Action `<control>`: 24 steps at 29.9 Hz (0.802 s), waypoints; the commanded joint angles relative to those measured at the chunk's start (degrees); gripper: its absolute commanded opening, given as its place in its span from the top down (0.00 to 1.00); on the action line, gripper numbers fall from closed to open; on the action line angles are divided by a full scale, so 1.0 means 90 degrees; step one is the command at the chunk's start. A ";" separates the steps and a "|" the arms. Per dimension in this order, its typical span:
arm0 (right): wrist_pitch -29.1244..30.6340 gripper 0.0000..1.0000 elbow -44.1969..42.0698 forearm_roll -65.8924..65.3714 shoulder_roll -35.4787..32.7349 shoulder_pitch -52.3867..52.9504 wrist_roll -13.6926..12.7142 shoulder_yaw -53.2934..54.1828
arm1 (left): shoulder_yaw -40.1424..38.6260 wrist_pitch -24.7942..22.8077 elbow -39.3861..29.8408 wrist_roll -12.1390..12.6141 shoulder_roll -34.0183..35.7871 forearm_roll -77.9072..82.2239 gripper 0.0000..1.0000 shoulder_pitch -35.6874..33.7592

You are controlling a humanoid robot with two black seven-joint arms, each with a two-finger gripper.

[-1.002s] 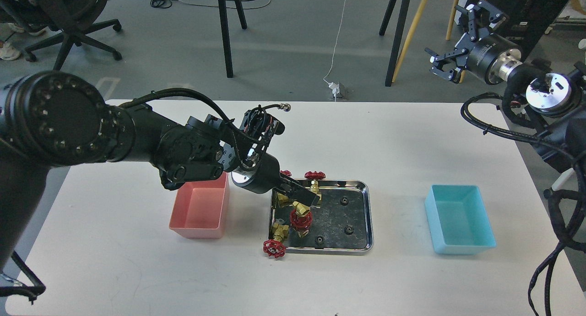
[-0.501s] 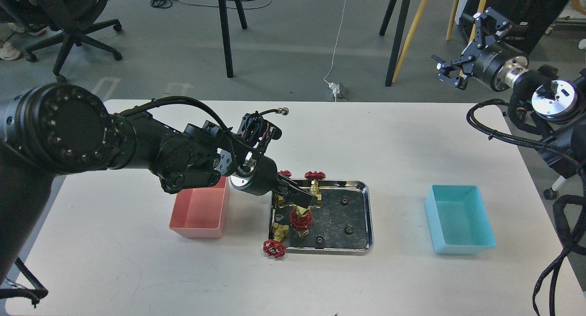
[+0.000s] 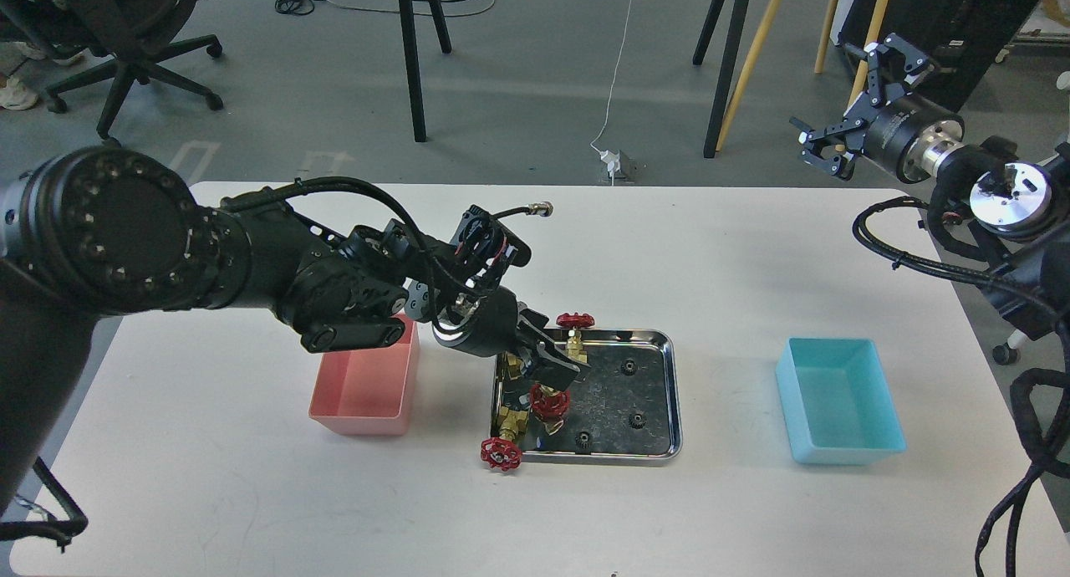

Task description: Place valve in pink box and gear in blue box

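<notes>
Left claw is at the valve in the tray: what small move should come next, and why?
Probably move it a little toward the front left valve. The left claw looks open over a valve in the tray, and the pink box is empty.

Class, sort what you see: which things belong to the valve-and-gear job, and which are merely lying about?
Job:
valve
gear
pink box
blue box
left end effector

Lying about:
steel tray
office chair
white floor plug

Single head view, high, looking forward and down, whole white table (image 3: 585, 242) mid-distance, floor beyond
</notes>
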 commanded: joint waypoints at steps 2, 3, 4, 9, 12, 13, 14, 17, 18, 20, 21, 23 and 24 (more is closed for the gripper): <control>0.0000 0.01 0.0020 -0.0007 -0.0093 -0.0042 -0.0010 0.0001 | 0.0282 0.0441 -0.0093 0.0000 0.0000 0.1181 0.00 0.0001; 0.0000 0.01 0.0020 0.0003 -0.0132 -0.0051 0.0000 0.0001 | 0.0360 0.0539 -0.0093 0.0000 0.0000 0.1358 0.00 0.0001; 0.0000 0.01 0.0029 0.0003 -0.0171 -0.0061 -0.0010 0.0001 | 0.0429 0.0647 -0.0093 0.0000 0.0000 0.1543 0.00 0.0011; 0.0000 0.01 0.0068 0.0003 -0.0269 -0.0198 0.0000 0.0001 | 0.0712 0.1047 0.0004 0.0000 0.0000 0.2033 0.00 0.0099; 0.0000 0.01 0.0068 0.0003 -0.0269 -0.0266 0.0000 0.0001 | 0.0732 0.1359 0.0014 0.0000 0.0000 0.2150 0.00 0.0099; 0.0000 0.01 0.0068 0.0003 -0.0269 -0.0266 0.0000 0.0001 | 0.0742 0.1438 0.0014 0.0000 0.0000 0.2189 0.00 0.0099; 0.0000 0.01 0.0078 0.0003 -0.0269 -0.0276 0.0000 0.0001 | 0.0752 0.1487 0.0024 0.0000 0.0000 0.2267 0.00 0.0099; 0.0000 0.01 0.0078 0.0003 -0.0269 -0.0305 0.0010 0.0001 | 0.0752 0.1682 0.0063 0.0000 0.0000 0.2521 0.00 0.0099; 0.0000 0.01 0.0078 0.0003 -0.0269 -0.0325 0.0010 0.0001 | 0.0742 0.1750 0.0063 0.0000 0.0000 0.2560 0.00 0.0109; 0.0000 0.01 0.0078 0.0003 -0.0269 -0.0325 0.0010 0.0001 | 0.0742 0.1848 0.0063 0.0000 0.0000 0.2580 0.00 0.0109; 0.0000 0.01 0.0078 0.0003 -0.0269 -0.0325 0.0010 0.0001 | 0.0742 0.1878 0.0063 0.0000 0.0000 0.2580 0.00 0.0118; 0.0000 0.01 0.0078 0.0003 -0.0269 -0.0325 0.0010 0.0001 | 0.0742 0.1888 0.0112 0.0000 0.0000 0.2590 0.00 0.0138; 0.0000 0.01 0.0078 0.0003 -0.0269 -0.0325 0.0019 0.0001 | 0.0742 0.1888 0.0199 0.0000 0.0000 0.2619 0.00 0.0167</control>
